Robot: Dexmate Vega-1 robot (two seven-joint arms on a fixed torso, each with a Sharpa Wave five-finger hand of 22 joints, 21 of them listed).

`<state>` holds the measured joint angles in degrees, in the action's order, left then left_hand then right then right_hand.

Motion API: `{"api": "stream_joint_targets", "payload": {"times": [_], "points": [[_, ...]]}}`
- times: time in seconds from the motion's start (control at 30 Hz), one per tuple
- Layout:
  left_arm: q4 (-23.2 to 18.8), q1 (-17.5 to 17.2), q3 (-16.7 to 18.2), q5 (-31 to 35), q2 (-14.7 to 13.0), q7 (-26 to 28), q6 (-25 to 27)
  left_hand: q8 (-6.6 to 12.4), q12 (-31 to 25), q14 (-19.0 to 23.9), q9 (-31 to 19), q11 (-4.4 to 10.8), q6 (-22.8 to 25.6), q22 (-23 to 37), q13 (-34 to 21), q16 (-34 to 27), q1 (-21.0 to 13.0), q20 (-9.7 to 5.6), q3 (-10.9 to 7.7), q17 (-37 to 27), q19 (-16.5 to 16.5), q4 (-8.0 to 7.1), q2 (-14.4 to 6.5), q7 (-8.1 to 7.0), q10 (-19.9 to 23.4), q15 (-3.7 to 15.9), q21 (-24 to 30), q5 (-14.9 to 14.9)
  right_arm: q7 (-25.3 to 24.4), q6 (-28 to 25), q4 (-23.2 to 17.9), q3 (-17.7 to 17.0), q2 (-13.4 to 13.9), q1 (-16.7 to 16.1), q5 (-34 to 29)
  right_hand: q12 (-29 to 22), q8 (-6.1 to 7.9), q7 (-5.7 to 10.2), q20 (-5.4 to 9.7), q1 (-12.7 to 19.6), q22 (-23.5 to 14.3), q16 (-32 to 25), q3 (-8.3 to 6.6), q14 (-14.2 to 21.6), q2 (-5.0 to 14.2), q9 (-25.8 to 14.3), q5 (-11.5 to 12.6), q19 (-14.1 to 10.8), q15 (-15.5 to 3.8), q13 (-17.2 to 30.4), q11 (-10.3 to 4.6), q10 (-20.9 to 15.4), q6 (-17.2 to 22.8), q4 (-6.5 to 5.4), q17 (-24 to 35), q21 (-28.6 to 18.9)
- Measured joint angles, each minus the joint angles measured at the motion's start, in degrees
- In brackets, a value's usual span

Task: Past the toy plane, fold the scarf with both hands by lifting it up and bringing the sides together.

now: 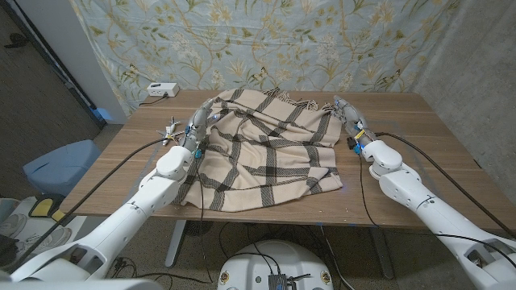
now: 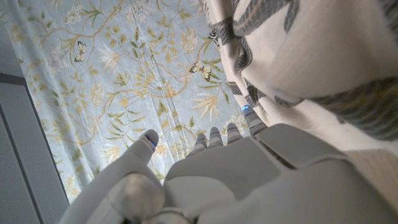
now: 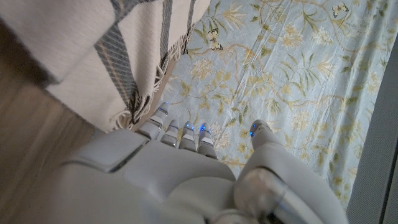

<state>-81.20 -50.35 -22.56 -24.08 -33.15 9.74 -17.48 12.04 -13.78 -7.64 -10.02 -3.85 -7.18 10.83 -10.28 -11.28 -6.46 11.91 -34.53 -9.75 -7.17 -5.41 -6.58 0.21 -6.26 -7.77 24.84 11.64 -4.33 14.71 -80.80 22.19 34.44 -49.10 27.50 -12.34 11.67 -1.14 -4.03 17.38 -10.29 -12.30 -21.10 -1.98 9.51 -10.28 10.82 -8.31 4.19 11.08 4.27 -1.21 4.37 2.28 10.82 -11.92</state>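
Scarf (image 1: 266, 153) lies long axis crosswise; both robot hands flank it, fingers apart, empty.

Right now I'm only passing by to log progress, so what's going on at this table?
A robot works on a plaid scarf spread over a wooden table. Its left hand is at the scarf's far left edge, its right hand at the far right edge, fingers apart. A toy plane sits left of the scarf. No fold is made yet.
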Motion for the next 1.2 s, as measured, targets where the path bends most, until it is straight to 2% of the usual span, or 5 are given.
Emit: {"api": "stream_joint_targets", "payload": {"times": [0.33,0.37,0.4,0.53,1.2], "points": [[-8.8,-3.4,-0.5,12.9,-4.3,8.8,3.2,0.11,-0.4,2.1,0.0,0.46,3.8,0.0,-0.3,0.0,-0.9,0.17,-0.58,0.0,1.1,0.68,-0.4,-0.17,2.9,-0.1,-0.3,-0.2,-5.1,-4.4,-6.1,0.1,4.4,-2.0,-8.4,-0.8,0.22,0.53,-0.37,1.1,0.0,-1.2,-1.45,3.1,1.06,-0.3,-0.1,-1.4,0.12,0.0,0.14,-2.7,2.5,0.1,0.5,-0.4],[-9.8,-3.9,-0.5,17.9,-4.8,11.7,5.1,0.11,-0.4,2.1,0.0,0.3,3.8,0.0,-0.3,0.0,-0.9,0.17,-0.74,0.0,1.1,0.85,-0.4,-0.17,3.1,-0.1,-0.3,-0.2,-5.2,-4.5,-6.1,0.1,4.4,-2.0,-8.5,-0.8,0.22,0.44,-0.39,1.1,0.0,-1.3,-1.55,3.2,1.06,-0.3,-0.2,-1.4,0.19,0.0,0.35,-2.9,2.7,0.2,0.5,-0.7],[-9.8,-3.9,-0.5,19.9,-4.8,12.8,5.9,0.11,-0.4,2.2,0.0,0.29,3.9,0.0,-0.3,0.0,-0.9,0.17,-0.81,0.0,1.1,0.91,-0.4,-0.08,3.1,0.01,-0.3,-0.4,-5.7,-5.1,-9.6,0.0,6.9,-3.4,-9.5,-0.8,0.22,0.55,-0.59,1.1,0.0,-1.3,-1.64,3.4,1.07,-0.3,-0.2,-1.7,0.0,0.0,0.36,-2.9,2.9,0.29,0.5,-0.9],[-12.8,-5.6,-0.5,24.3,-6.2,15.3,8.1,0.11,-0.4,2.8,0.0,0.59,4.1,0.0,-0.3,0.0,-0.9,-0.02,-0.59,0.0,1.2,1.14,-0.4,-0.31,3.4,-0.12,-0.3,-0.4,-6.7,-6.6,-12.9,-0.4,9.3,-4.8,-11.6,-1.0,0.66,0.76,-0.38,1.7,0.0,-1.5,-2.05,4.1,1.22,-0.3,-0.2,-2.1,-0.1,0.0,0.5,-3.8,3.5,0.29,0.5,-0.9],[-26.6,-17.4,2.2,37.4,-11.8,22.5,16.8,0.11,-0.4,2.8,0.0,0.6,5.3,0.0,-0.3,0.0,-1.5,0.29,-0.88,0.0,1.6,1.66,-0.4,-0.9,4.0,-0.02,-0.5,-0.6,-10.7,-16.0,-26.9,-3.0,18.4,-12.2,-22.7,-1.0,0.38,1.07,-0.38,2.3,0.0,-1.5,-2.63,3.9,1.21,-0.3,-0.2,-2.7,-0.33,0.0,0.03,-4.2,4.0,0.33,0.8,-0.9]]}}
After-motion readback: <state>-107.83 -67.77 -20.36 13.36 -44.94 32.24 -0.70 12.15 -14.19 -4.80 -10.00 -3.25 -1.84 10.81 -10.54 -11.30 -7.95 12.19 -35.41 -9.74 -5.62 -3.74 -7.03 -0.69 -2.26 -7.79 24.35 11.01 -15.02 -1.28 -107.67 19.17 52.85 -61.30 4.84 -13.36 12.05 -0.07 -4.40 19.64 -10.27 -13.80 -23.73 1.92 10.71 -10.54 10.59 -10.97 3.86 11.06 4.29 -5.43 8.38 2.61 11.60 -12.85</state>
